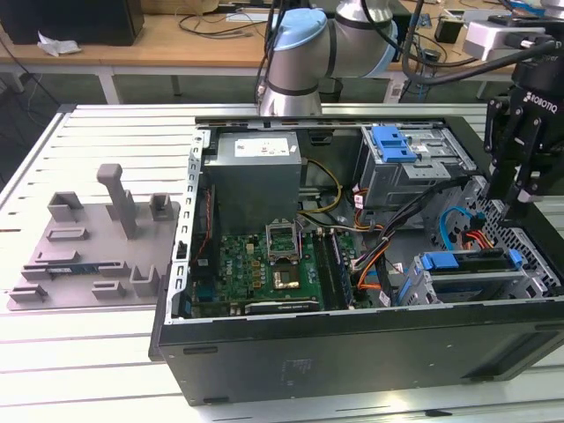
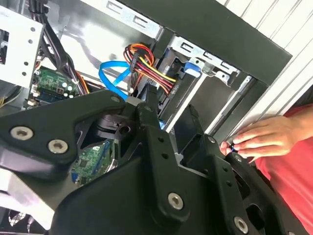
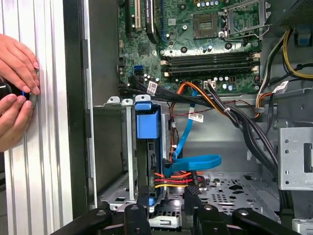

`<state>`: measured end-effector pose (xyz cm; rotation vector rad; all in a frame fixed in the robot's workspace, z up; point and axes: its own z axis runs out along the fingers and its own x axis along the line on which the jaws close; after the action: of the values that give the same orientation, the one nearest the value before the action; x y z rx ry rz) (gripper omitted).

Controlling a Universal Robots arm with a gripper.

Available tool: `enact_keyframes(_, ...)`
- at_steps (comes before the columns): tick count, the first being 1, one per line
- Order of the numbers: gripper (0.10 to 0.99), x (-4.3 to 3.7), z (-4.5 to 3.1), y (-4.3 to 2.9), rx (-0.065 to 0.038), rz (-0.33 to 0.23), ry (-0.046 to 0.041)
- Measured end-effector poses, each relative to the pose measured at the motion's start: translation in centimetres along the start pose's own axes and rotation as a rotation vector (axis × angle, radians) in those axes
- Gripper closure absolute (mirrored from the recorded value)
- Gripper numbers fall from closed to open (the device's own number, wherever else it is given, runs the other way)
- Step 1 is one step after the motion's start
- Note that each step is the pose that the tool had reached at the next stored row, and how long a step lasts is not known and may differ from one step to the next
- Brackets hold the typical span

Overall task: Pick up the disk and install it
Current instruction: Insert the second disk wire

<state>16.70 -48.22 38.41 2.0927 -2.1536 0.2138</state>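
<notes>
Black steel walls enclose the open computer case [image 1: 352, 352], which lies on its side on a slatted metal table [image 1: 106, 132]. In the exterior view you see the gripper [image 1: 522, 196] hanging over the case's corner at the exterior view's right, its jaws parted and holding nothing. Below and just beside it, the disk [image 1: 449, 262] sits in the drive cage [image 1: 493, 286] with its blue bracket facing up. A grey plastic holder tray [image 1: 88, 256] rests on the table at the exterior view's left, well apart from the case. The first wrist view looks down past the gripper [image 3: 168, 205] into the case. There the disk [image 3: 146, 122] stands edge-on between the cage rails, with a blue flat cable [image 3: 193, 161] and a red, yellow and black wire bundle [image 3: 176, 180] close by it. The green circuit board [image 3: 210, 44] lies further in. That view also shows you a person's two hands [image 3: 14, 78] on the table slats outside the case wall, closed around a small dark object that cannot be made out. In the second wrist view the black linkage of the gripper [image 2: 171, 117] shows both fingers spread apart and empty. Behind it you can see the cage and one hand [image 2: 264, 139] next to a red sleeve [image 2: 293, 171].
</notes>
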Motion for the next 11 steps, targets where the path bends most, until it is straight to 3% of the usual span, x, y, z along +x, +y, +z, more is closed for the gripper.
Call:
enact_keyframes(6,0.667,-0.1,0.22,0.01,-0.074,-0.014,0.0028)
enact_keyframes(8,0.667,-0.21,0.75,0.01,-0.075,-0.015,0.0032)
enact_keyframes(11,0.667,-0.26,0.9,0.01,-0.075,-0.015,0.005)
